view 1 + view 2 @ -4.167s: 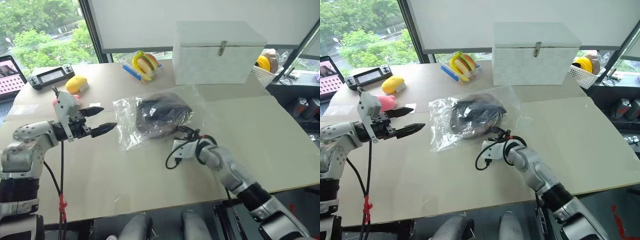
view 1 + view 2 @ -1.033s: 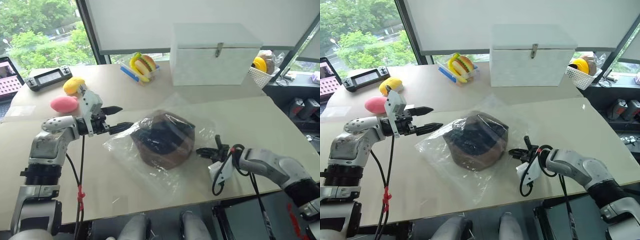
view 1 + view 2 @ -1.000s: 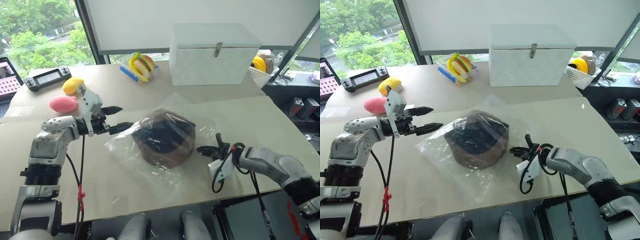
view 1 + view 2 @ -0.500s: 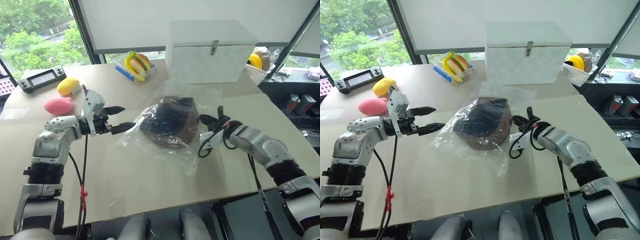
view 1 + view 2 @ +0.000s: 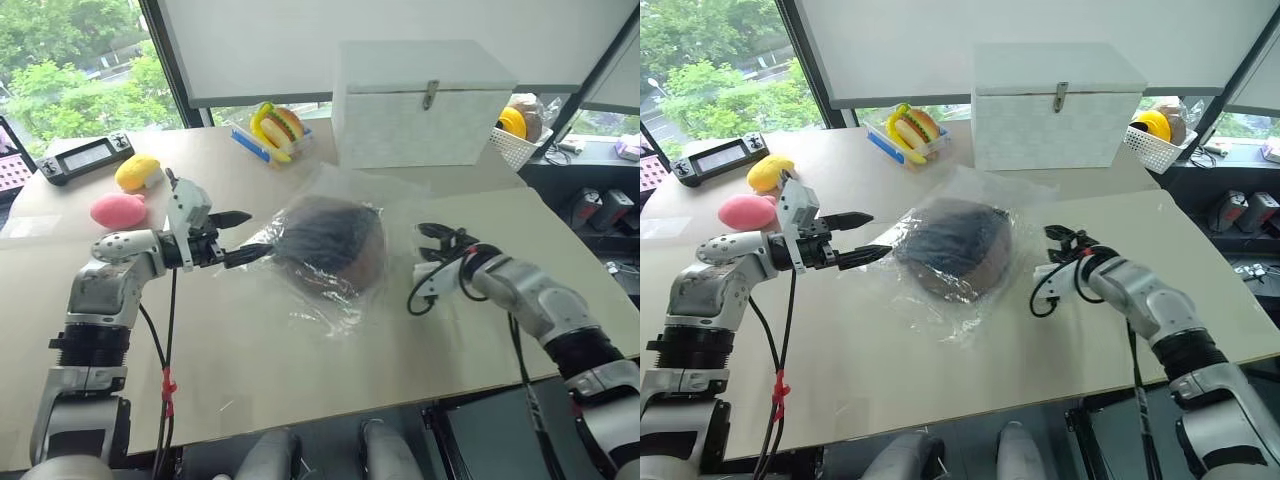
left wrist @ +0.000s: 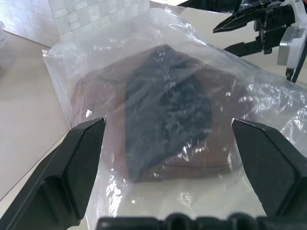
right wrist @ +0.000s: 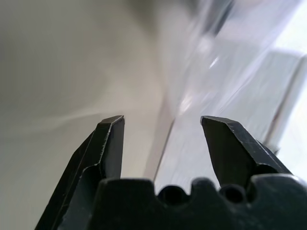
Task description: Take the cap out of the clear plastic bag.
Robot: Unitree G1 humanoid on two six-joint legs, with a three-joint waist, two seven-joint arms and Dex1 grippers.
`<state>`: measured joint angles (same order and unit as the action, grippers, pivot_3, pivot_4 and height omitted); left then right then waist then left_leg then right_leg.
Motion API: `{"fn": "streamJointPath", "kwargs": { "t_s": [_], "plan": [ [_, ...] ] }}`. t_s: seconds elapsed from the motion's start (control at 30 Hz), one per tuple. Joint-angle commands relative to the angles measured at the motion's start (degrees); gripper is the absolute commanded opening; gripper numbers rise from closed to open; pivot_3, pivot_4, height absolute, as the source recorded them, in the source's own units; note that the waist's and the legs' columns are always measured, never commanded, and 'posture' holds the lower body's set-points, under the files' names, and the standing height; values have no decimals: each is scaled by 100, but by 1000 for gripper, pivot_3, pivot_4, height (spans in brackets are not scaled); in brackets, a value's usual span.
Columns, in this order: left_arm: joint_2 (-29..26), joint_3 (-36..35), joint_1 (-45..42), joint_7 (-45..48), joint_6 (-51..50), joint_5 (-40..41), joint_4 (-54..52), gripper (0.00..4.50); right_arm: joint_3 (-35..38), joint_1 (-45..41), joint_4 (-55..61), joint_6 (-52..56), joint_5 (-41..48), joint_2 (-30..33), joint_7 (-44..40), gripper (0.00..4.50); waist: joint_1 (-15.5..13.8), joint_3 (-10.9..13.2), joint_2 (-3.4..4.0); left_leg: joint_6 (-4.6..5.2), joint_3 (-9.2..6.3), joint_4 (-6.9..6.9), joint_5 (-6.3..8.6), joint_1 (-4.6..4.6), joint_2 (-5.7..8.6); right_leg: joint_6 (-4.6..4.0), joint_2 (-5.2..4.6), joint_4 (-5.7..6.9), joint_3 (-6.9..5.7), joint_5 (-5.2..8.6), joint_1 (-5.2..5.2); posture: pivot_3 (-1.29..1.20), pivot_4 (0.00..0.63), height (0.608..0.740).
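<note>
Still bagged, the cap (image 5: 958, 246) sits between two parted grippers (neither touching).

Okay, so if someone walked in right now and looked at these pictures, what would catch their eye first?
Probably the clear plastic bag in the middle of the table, with the brown cap still inside it. Next, the two hands flanking it, both open: the left hand pointing at the bag's edge, and the right hand a little apart from it. Behind stands a white lidded box, with a pink egg-shaped toy at far left.
</note>
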<state>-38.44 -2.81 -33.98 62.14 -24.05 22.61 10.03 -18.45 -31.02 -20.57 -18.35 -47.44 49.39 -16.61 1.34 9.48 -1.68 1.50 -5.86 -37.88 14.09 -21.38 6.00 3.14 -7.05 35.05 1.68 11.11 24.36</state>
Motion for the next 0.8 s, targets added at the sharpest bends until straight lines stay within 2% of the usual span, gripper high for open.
{"fn": "streamJointPath", "kwargs": {
  "t_s": [0.03, 0.13, 0.17, 0.23, 0.3, 0.37, 0.4, 0.5, 0.6, 0.7, 0.8],
  "plan": [
    [-85, 91, -134, 220, 283, -103, -19, 4500, 777, 687, 998, 336, 1286, 443, -1152, 3156, -29, 1, 2, 2, 0, 0, 1, -1, 0, 0, 0, -1, 0, 0, 0, 0, 150, 740],
    [-109, 199, -257, 442, 408, -143, 24, 4500, 1490, 1610, 2405, 1264, 2816, 442, -2293, 3156, -27, 3, 4, 8, 2, 0, 5, -6, -3, 1, 0, -5, 0, 0, -2, 0, 150, 740],
    [-130, 248, -352, 545, 467, -178, 107, 4500, 1838, 2008, 3421, 2158, 3747, 342, -2728, 3156, -22, 3, 4, 8, 2, 0, 5, -5, -6, 1, 2, -5, -1, 0, -2, 0, 150, 740],
    [-151, 293, -484, 668, 544, -224, 254, 4500, 2267, 2430, 4762, 3481, 4927, 179, -3203, 3156, -8, 5, 4, 9, 1, 0, 6, -8, -12, 1, 3, -4, 0, 1, -2, 0, 150, 740],
    [-137, 312, -607, 734, 646, -290, 468, 4500, 2362, 2270, 5981, 4930, 6353, -177, -3080, 3156, 12, 5, 5, 8, 3, -1, 6, -6, -18, 2, 8, -2, 5, 0, -4, 0, 150, 740],
    [-115, 335, -686, 772, 742, -342, 633, 4500, 2174, 1774, 6657, 6039, 7232, -790, -2598, 3156, 32, 5, 4, 7, 4, -3, 5, 9, -25, 5, 10, -2, 6, -1, -16, 0, 150, 740],
    [-100, 345, -715, 784, 774, -362, 688, 4500, 1949, 1496, 6825, 6435, 7416, -1145, -2312, 3156, 41, 5, 3, 6, 5, -3, 5, 14, -38, 33, 18, -6, 6, 15, -23, 0, 150, 740],
    [-65, 359, -756, 807, 812, -385, 737, 4500, 1264, 954, 6963, 7169, 7456, -1845, -1681, 3156, 5, 5, 2, 2, 5, -4, 2, 15, -53, 34, 38, -6, 5, 16, -20, 0, 150, 740],
    [-80, 360, -738, 873, 790, -359, 666, 4500, 696, 662, 6543, 7442, 7142, -2404, -1085, 3156, -55, 5, 2, -6, 4, -5, 6, 3, -55, -12, 45, -1, 3, -12, -1, 0, 150, 740],
    [-178, 372, -667, 1057, 916, -387, 602, 4500, 645, 588, 6361, 7527, 7054, -2537, -867, 3156, -82, 5, 2, -8, 4, -17, 5, -50, -51, -25, 43, 9, 3, -20, 52, 0, 150, 740],
    [-588, 286, -535, 1654, 1396, -405, 553, 4500, 825, 764, 6216, 7535, 7001, -2411, -799, 3156, -55, 5, 2, -52, 6, -59, -21, -108, -48, -30, 47, 35, 2, -28, 103, 0, 150, 740]
  ]
}}
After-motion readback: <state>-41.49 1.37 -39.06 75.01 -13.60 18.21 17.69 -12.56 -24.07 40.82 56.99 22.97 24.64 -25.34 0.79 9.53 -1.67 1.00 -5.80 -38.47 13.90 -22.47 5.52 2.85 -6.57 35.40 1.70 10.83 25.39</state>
